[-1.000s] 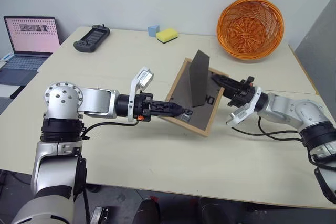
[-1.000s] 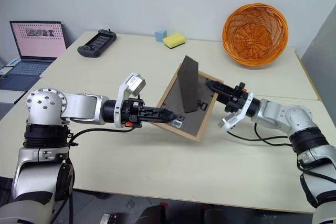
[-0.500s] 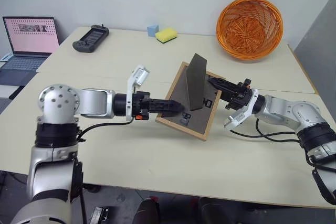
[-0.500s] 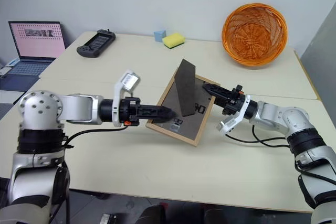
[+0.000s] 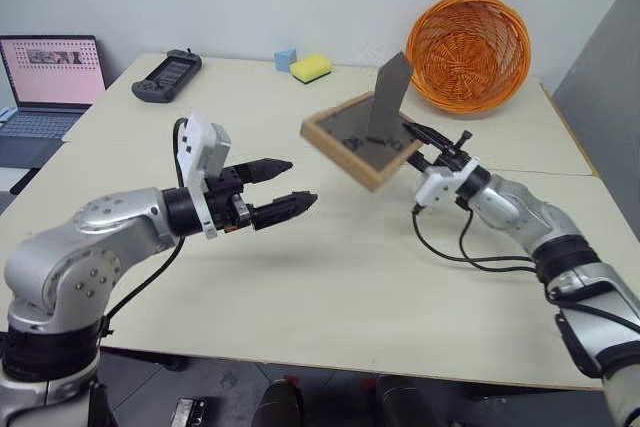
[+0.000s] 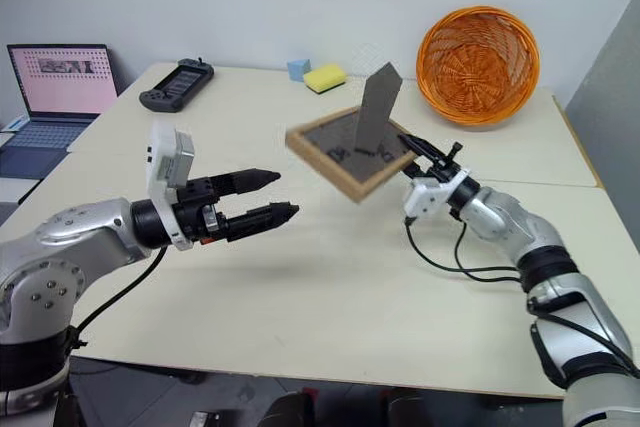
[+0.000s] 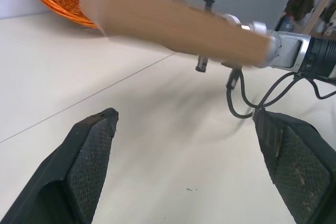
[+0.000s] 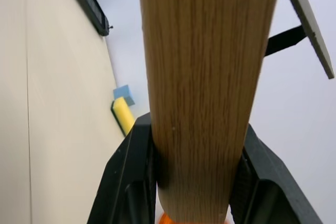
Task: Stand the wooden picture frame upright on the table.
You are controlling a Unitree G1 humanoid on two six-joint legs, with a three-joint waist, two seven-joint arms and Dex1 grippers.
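Note:
The wooden picture frame (image 5: 358, 143) hangs in the air above the table (image 5: 330, 277), tilted close to level. Its dark grey back faces up and the prop leg (image 5: 388, 97) sticks upward. My right gripper (image 5: 424, 144) is shut on the frame's right edge; in the right wrist view the light-wood edge (image 8: 205, 77) sits clamped between the two black fingers (image 8: 131, 177). My left gripper (image 5: 300, 180) is open and holds nothing, a short way left of the frame. In the left wrist view its fingers (image 7: 89, 166) stand wide apart, with the blurred frame (image 7: 178, 24) beyond them.
An orange wicker basket (image 5: 470, 52) stands at the back right. A yellow sponge (image 5: 311, 68) and a small blue cube (image 5: 286, 58) lie at the back centre, a black game controller (image 5: 167, 74) at the back left. A laptop (image 5: 45, 82) sits off the left edge. A grey panel (image 5: 605, 97) borders the right side.
My left gripper has let go of the frame, opened wide and drawn back to the left. The right gripper has kept the frame in the air and turned it nearer to level.

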